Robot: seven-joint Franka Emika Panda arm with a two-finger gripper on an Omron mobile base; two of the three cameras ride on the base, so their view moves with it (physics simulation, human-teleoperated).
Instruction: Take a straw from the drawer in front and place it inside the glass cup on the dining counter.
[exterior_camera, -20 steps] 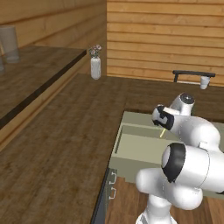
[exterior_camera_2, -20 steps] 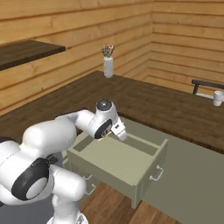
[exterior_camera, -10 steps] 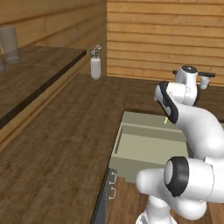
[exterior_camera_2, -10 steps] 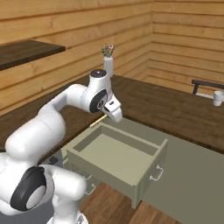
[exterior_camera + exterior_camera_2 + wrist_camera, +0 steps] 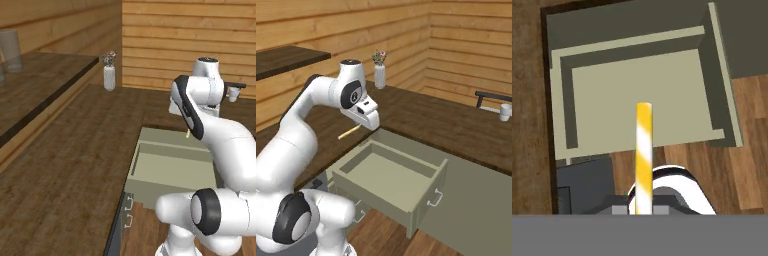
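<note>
The desk is a dark wood-plank top that runs along the wooden walls and wraps round the corner. Set in it, the drawer stands pulled out — a wide, shallow, pale green box with a bare floor.

The arm rises from the base, arches up and bends over at its top joint, so the hand sits raised above the drawer's far left corner in the right base view. In the left base view the arm climbs on the right, and its upper links stand above the drawer.

The hand is shut on the straw. The straw hangs in the air above the open drawer, close to level, its free end pointing left and slightly down, away from the hand. In the hand view the straw runs straight out from between the fingers, yellow with pale stripes, its tip over the open drawer below.

At the far right, a small whitish cup stands on the desk, well apart from the hand.
</note>
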